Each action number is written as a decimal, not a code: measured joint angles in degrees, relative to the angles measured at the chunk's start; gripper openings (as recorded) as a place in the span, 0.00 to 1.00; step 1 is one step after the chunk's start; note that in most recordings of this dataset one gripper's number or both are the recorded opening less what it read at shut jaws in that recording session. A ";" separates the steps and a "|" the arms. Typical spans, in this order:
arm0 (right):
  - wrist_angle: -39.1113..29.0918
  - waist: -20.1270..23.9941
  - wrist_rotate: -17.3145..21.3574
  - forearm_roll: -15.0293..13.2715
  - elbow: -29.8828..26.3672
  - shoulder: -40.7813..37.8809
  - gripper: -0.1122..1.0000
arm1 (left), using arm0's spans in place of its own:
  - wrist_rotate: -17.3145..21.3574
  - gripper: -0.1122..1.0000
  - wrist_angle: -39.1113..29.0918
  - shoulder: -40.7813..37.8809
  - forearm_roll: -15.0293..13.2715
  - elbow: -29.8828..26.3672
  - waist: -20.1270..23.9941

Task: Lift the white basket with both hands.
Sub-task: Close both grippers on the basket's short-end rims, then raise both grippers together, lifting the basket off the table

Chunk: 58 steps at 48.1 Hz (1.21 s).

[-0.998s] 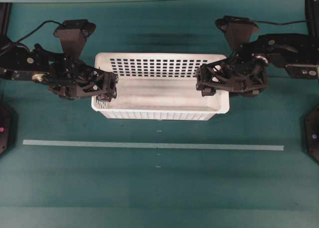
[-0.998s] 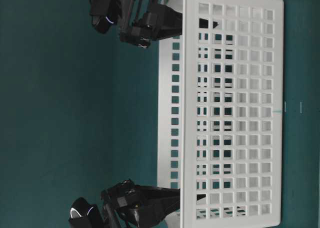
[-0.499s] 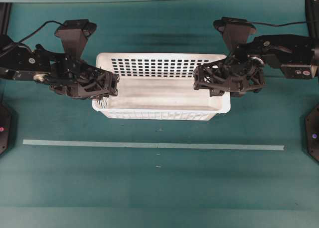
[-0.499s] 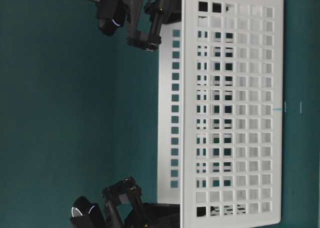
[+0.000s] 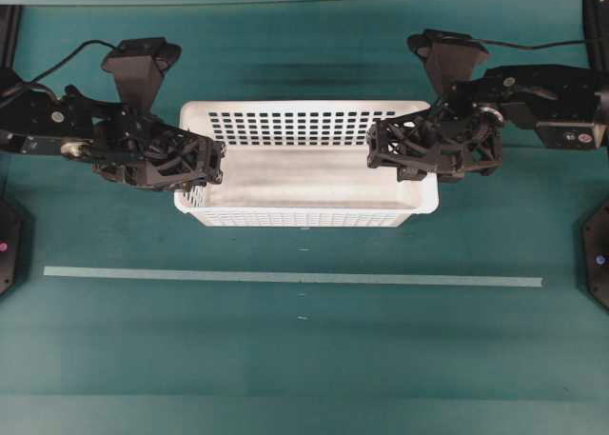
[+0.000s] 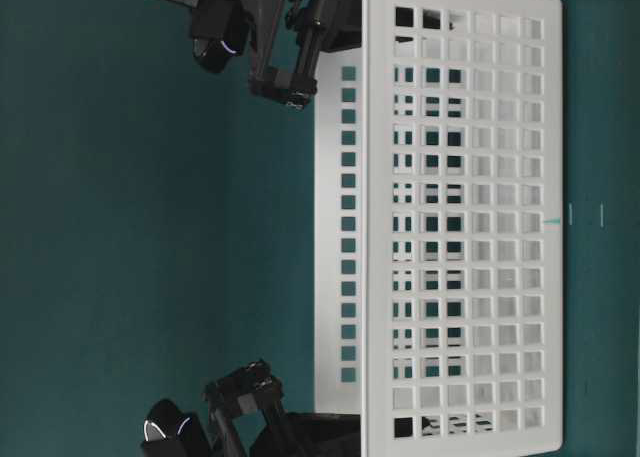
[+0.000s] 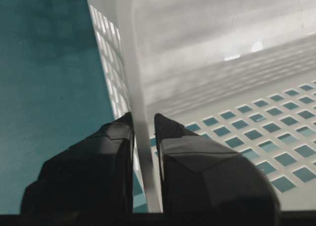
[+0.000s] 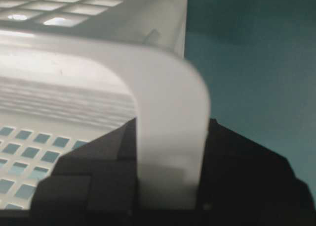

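The white basket (image 5: 304, 183) lies across the middle of the green table, with perforated walls and nothing inside. It also shows in the table-level view (image 6: 460, 217). My left gripper (image 5: 215, 165) is shut on the basket's left end rim. In the left wrist view the gripper (image 7: 144, 126) has one finger outside the rim (image 7: 134, 77) and one inside. My right gripper (image 5: 379, 155) is shut on the right end rim. In the right wrist view the gripper (image 8: 170, 161) has the broad white rim (image 8: 170, 117) pinched between its fingers. I cannot tell whether the basket floor touches the table.
A pale tape line (image 5: 285, 277) runs across the table in front of the basket. Black arm bases stand at the left edge (image 5: 6, 245) and the right edge (image 5: 598, 254). Cables trail behind both camera housings.
Both grippers turned and closed onto the basket's end rims. In the table-level view the basket has barely shifted.
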<state>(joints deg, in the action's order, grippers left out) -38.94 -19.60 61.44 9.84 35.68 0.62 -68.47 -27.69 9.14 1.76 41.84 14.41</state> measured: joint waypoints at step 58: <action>-2.37 4.48 0.79 1.32 0.09 3.87 0.26 | -0.53 0.15 -1.93 4.22 0.00 -0.26 -5.19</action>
<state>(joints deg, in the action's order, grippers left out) -41.31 -15.12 62.23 11.16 35.77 4.48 -68.99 -29.62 13.36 1.76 41.57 9.23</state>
